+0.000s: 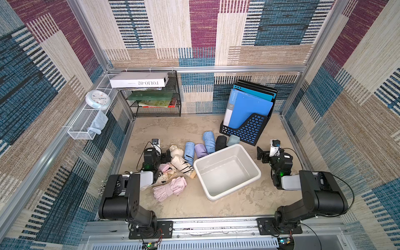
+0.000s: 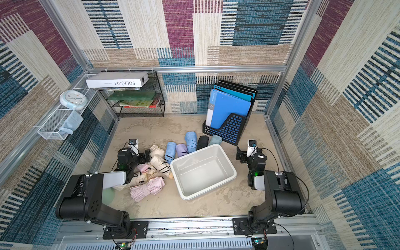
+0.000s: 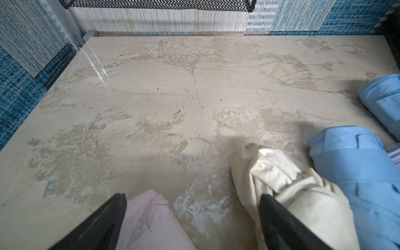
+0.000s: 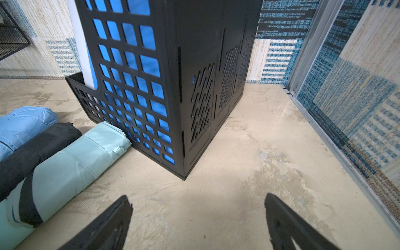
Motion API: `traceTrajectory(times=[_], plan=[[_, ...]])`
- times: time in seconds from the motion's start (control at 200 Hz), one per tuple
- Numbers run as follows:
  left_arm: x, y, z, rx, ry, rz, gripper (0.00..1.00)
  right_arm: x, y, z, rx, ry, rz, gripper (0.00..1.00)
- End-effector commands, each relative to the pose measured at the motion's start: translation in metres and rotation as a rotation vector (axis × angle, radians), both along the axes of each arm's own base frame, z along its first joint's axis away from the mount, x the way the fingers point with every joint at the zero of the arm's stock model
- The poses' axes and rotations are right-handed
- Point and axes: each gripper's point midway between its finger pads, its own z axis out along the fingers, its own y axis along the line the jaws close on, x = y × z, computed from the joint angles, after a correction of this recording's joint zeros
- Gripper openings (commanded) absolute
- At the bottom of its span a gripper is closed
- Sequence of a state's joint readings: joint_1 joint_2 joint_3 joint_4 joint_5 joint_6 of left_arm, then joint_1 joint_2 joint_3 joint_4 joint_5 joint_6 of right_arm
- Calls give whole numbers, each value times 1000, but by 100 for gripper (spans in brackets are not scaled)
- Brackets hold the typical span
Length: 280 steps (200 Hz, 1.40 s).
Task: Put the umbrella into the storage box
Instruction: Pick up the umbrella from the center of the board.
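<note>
A marbled beige table (image 1: 216, 207) fills the floor of an enclosure with patterned fabric walls, seen from above. Near its middle sits the storage box (image 1: 225, 173), an off-white plastic tub, empty and turned at an angle.

Folded umbrellas curve around the box's far and left sides. A pale teal umbrella (image 1: 233, 140) rests with its end against a black file holder (image 1: 244, 129). Next come a black umbrella (image 1: 220, 142), a blue umbrella (image 1: 208, 141), a lilac umbrella (image 1: 200, 150) and another blue umbrella (image 1: 189, 152). A cream umbrella (image 1: 183, 165) with black straps follows, and a pink umbrella (image 1: 170, 188) lies nearest the front.

Each umbrella looks light, with a stiff core under soft, probably slippery fabric. Loose folds would likely slide, so the surest hold seems to be across the middle of a bundle, by its strap.

The left gripper (image 3: 192, 198) is spread wide and holds nothing. It hangs low at the left end of the row, with pink cloth beside one finger and cream cloth behind the other. The right gripper (image 4: 198, 199) is equally wide and empty, above bare table to the right of the box, near the file holder's corner.

The box's thick rim appears to stand above the umbrellas, so one would need lifting over it. Most of the umbrellas lie close together, many touching, leaving little finger room between them. The pink umbrella has open table on its front side. Bare table also lies in front of the box and to its right.
</note>
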<state>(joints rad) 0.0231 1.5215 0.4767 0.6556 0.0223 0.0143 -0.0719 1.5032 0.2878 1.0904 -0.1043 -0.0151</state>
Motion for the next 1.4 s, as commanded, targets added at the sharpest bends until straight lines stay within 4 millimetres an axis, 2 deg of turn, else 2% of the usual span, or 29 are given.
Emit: traceTrajectory(times=[0.0,0.09,0.195,0.456,0.606,0.706,0.837,1.072,1.217,1.398], plan=[[2,1,7,-7,-28,-2,99,1,8,18,-20,-38,48,99],[-2,-1,19,-9,-38,-12,99,-1,18,30,-34,-32,114,99],[-8,-1,27,-6,-27,-9,99,-8,18,44,-26,-48,107,99],[-22,-2,76,-1,-85,-17,99,-29,22,86,14,-92,116,99],[-33,-2,98,-45,-61,8,99,-33,7,88,139,41,-4,99],[-43,0,106,-116,-38,55,99,-34,13,81,187,139,15,99],[-58,7,101,-245,57,181,99,-35,32,82,247,225,110,99],[-84,10,67,-371,371,363,99,-47,51,80,429,371,143,94],[-81,4,52,-408,488,383,99,-58,54,81,459,411,130,93],[-73,10,31,-415,615,433,99,-70,62,87,488,411,133,92]])
